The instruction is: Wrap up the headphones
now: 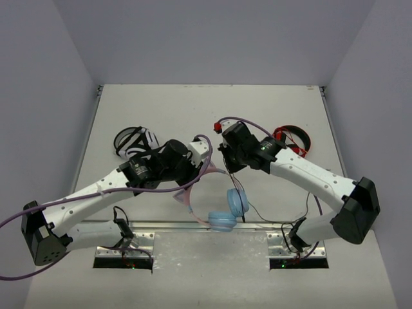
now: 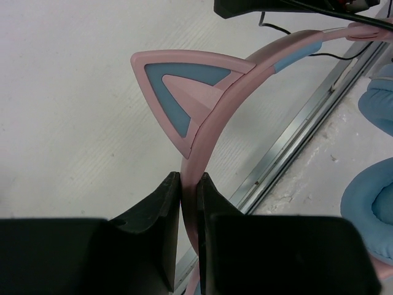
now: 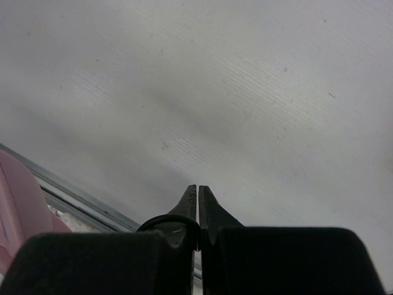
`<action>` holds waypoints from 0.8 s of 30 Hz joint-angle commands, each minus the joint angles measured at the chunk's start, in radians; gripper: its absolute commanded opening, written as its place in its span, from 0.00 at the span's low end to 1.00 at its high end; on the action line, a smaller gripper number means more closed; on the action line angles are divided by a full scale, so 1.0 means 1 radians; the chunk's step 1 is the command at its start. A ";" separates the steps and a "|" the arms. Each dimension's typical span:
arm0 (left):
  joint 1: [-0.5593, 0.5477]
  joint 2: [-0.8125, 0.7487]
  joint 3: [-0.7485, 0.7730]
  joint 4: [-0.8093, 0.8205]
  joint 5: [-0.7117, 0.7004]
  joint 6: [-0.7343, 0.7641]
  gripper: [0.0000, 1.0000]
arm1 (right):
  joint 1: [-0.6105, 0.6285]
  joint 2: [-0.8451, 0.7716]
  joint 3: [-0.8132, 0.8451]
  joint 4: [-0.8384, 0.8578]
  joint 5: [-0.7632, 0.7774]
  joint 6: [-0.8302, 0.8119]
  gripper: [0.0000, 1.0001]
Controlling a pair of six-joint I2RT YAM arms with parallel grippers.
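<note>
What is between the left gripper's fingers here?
The pink band of the headphones, pinched by the left gripper just below a cat ear. The left wrist view shows it plainly.

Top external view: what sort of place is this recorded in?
Probably a lab robot cell: a white table boxed in by plain grey walls, a left arm and right arm bolted at its near edge, plus three headsets: pink headphones, white-and-black headphones, red-and-black headphones.
</note>
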 commanded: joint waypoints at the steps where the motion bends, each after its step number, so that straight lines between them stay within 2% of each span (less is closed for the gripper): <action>1: -0.018 0.002 0.078 0.047 -0.023 -0.015 0.00 | 0.005 0.016 -0.001 0.077 0.009 0.046 0.01; 6: -0.018 0.002 0.071 0.083 -0.024 -0.021 0.00 | 0.008 0.053 -0.006 0.077 0.053 0.065 0.01; 13: -0.018 -0.096 0.065 0.122 -0.063 -0.035 0.00 | 0.008 0.085 -0.003 0.083 0.090 0.089 0.01; 19: -0.018 -0.232 0.022 0.217 0.026 -0.041 0.00 | 0.007 0.018 -0.047 0.209 -0.080 0.042 0.03; 20: -0.018 -0.242 0.023 0.223 0.035 -0.041 0.00 | 0.008 0.004 -0.058 0.236 -0.114 0.022 0.05; 21: -0.018 -0.258 0.025 0.228 0.042 -0.046 0.00 | 0.007 -0.034 -0.073 0.267 -0.210 0.011 0.09; 22: -0.018 -0.265 0.025 0.231 0.049 -0.046 0.00 | 0.007 -0.051 -0.095 0.340 -0.252 0.008 0.24; 24: -0.018 -0.283 0.028 0.240 0.069 -0.053 0.00 | 0.005 -0.103 -0.149 0.405 -0.321 -0.001 0.41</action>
